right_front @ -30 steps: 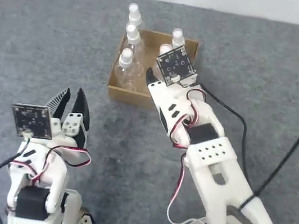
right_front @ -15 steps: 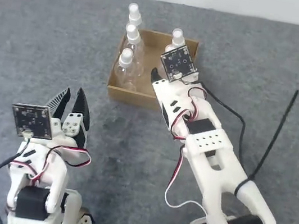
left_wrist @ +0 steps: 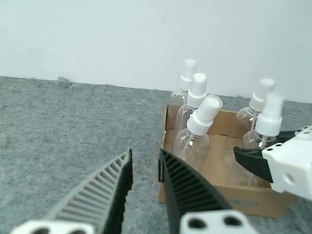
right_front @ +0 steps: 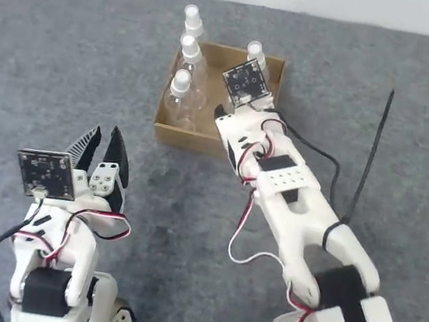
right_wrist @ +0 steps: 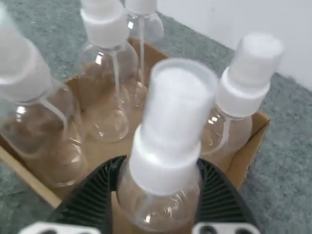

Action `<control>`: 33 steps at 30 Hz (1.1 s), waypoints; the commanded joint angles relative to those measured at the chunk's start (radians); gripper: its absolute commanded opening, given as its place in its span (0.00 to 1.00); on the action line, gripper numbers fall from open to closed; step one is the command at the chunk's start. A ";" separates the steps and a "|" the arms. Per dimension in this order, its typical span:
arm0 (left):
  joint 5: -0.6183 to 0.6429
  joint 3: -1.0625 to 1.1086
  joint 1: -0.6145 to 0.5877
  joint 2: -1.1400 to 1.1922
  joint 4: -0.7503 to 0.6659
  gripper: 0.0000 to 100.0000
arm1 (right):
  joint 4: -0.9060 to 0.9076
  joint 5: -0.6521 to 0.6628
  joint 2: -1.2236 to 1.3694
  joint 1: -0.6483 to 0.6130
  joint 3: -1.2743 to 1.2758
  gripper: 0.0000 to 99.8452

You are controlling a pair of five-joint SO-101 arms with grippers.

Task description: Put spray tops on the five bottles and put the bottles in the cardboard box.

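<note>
Grey carpet covers the table, with a white wall behind. The right arm reaches far forward over the cardboard box. The left arm sits folded at the near edge, well apart from the box. The box stands open at the far middle of the carpet. The right gripper has its black jaws clamped round the shoulder of the gripped bottle, which is upright within the box walls on the right side; whether it touches the box floor cannot be told. The left gripper pinches nothing, its jaws parted by a narrow gap and pointed toward the box. The left row of bottles, three deep, lines the box's left wall, though the farthest may stand just behind it. The far-right bottle stands just beyond the gripped one. All five carry a white spray top.
</note>
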 commanded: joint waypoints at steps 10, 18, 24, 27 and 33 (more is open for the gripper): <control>-0.008 -0.056 -0.006 -0.014 -0.041 0.08 | -0.021 -0.098 0.071 0.053 -0.123 0.08; -0.008 -0.056 -0.008 -0.014 -0.041 0.08 | -0.021 -0.094 0.084 0.051 -0.121 0.08; -0.009 -0.056 -0.008 -0.014 -0.041 0.08 | -0.010 -0.094 0.084 0.048 -0.118 0.09; -0.009 -0.056 -0.008 -0.014 -0.041 0.08 | 0.030 -0.094 0.074 0.048 -0.123 0.09; -0.009 -0.056 -0.006 -0.014 -0.041 0.08 | 0.036 -0.094 0.074 0.051 -0.123 0.09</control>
